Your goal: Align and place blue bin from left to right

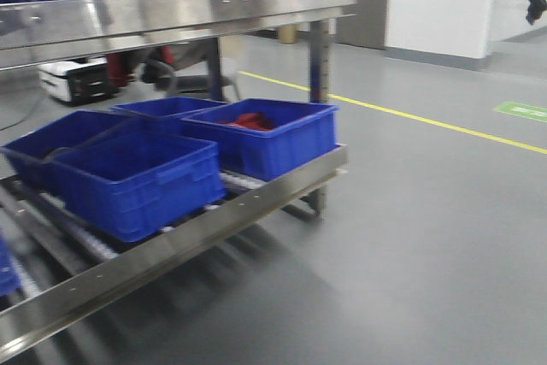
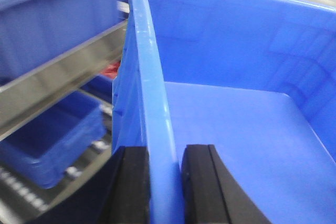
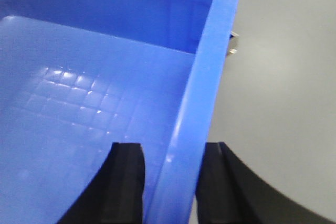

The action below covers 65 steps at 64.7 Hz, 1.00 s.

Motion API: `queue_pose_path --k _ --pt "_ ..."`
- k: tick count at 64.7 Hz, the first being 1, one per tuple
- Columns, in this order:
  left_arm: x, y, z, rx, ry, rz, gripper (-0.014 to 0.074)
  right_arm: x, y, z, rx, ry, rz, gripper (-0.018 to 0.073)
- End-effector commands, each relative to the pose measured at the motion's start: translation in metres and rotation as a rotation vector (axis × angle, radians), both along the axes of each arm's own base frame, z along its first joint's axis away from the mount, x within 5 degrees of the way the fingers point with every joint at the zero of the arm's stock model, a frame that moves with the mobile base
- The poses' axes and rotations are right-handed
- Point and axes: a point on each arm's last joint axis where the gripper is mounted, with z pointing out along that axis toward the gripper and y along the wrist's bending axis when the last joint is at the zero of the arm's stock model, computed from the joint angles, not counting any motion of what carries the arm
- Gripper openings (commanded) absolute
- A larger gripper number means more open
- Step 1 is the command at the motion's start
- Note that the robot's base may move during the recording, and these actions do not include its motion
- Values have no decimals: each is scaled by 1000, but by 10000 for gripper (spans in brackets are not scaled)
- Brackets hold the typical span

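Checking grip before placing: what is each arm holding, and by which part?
Left gripper and right gripper each hold a blue bin by the rim of a side wall, jaws astride it.

From where I stand, neither arm can be seen in the front-facing view, only in the wrist cameras. The left gripper (image 2: 164,153) straddles the upright wall of a blue bin (image 2: 236,129). One black pad (image 2: 131,182) is pressed against the outer face to its left, and the other pad (image 2: 202,182) sits on the inner face to its right, so the jaws are closed onto the rim between them. The right gripper (image 3: 170,150) is posed the same way. Its inner finger (image 3: 126,182) is inside the bin and its outer finger (image 3: 218,182) outside, both snug against the wall. Each wrist looks down along its wall.
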Motion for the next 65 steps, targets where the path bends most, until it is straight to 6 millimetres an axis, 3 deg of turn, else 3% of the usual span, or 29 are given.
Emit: queue_pose_path --k 1,65 --pt "-16 -8 26 -104 -134 -65 -111 -2 4 16 75 -116 10 -69" --pt "-16 -8 26 -104 -134 -65 -111 -2 4 16 75 -116 10 -69"
